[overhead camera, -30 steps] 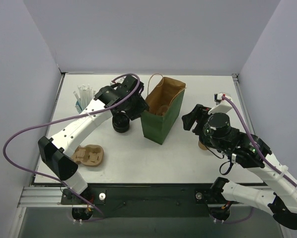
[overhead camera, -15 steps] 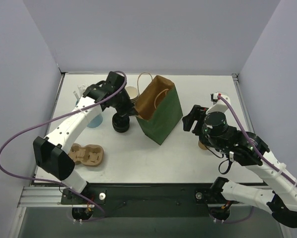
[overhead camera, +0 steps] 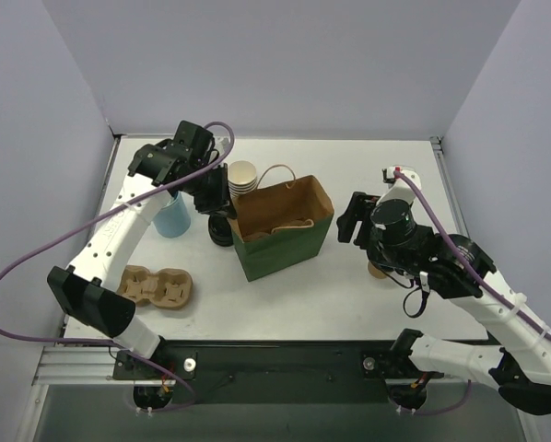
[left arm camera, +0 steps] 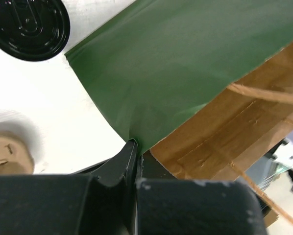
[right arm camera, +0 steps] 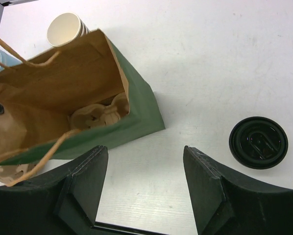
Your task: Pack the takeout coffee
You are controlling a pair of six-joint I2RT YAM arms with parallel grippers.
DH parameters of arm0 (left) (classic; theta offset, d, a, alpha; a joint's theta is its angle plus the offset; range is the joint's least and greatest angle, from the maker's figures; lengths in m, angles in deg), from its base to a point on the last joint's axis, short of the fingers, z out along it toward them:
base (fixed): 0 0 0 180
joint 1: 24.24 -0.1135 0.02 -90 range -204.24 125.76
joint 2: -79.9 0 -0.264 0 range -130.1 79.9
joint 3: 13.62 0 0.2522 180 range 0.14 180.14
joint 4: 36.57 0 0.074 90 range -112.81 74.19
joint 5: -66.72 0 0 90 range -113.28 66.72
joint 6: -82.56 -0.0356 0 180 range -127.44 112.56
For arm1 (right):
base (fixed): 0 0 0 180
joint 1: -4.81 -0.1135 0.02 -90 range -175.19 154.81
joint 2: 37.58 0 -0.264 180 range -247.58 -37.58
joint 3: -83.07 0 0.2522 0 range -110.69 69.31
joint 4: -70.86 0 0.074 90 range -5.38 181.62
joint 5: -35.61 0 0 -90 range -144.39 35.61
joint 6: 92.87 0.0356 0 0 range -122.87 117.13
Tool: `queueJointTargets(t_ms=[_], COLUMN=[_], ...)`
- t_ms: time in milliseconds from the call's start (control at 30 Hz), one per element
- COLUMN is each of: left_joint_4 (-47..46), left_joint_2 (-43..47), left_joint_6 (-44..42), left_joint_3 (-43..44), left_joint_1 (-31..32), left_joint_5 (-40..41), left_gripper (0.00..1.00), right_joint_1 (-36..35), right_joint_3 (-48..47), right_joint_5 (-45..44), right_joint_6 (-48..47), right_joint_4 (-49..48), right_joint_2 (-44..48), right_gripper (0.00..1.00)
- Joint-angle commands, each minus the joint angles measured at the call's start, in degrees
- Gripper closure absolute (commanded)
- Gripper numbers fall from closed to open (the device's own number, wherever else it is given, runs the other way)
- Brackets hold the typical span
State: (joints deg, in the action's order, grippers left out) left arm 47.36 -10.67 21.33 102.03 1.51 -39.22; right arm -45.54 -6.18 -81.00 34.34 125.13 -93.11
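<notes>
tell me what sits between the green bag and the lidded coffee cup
Nothing: in the right wrist view, only bare table separates the green bag from the lidded coffee cup.

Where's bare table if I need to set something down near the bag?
Bare table lies on the near side of the green bag, between cup carrier and right arm; also the far right corner. Crowded left of the bag: cup stack, black lids, left pincer.

There is one green paper bag (overhead camera: 280, 230), two pulp cup carriers (overhead camera: 156, 286) counting the second carrier (right arm camera: 100, 113) inside that bag, one takeout coffee (right arm camera: 258, 142), one stack of lidless tan cups (overhead camera: 242, 177), one pile of loose black lids (overhead camera: 222, 230) too close-packed to count, and one light-blue tub (overhead camera: 172, 216).
</notes>
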Motion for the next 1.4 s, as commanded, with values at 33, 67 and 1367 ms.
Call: queueJointTargets(t_ms=[33,67,1367], left_joint_4=[3.22,3.13,-9.61], left_joint_2=[2.67,2.76,6.72], left_joint_6=[-6.71,-7.06,0.15], left_joint_3=[-1.24,-1.77,-2.66], left_joint_1=[1.66,2.10,12.21], left_joint_5=[-2.16,-1.99,18.06], left_gripper=[0.95,0.93,1.00], right_joint_1=[-0.01,-0.01,22.46], right_joint_3=[-3.18,-3.09,-1.25], right_joint_5=[-0.37,-0.37,6.03], right_joint_6=[-1.44,-1.61,-0.03], right_joint_4=[2.90,2.99,11.52], right_joint_2=[-0.81,-0.81,-6.96], right_gripper=[0.37,0.37,0.36])
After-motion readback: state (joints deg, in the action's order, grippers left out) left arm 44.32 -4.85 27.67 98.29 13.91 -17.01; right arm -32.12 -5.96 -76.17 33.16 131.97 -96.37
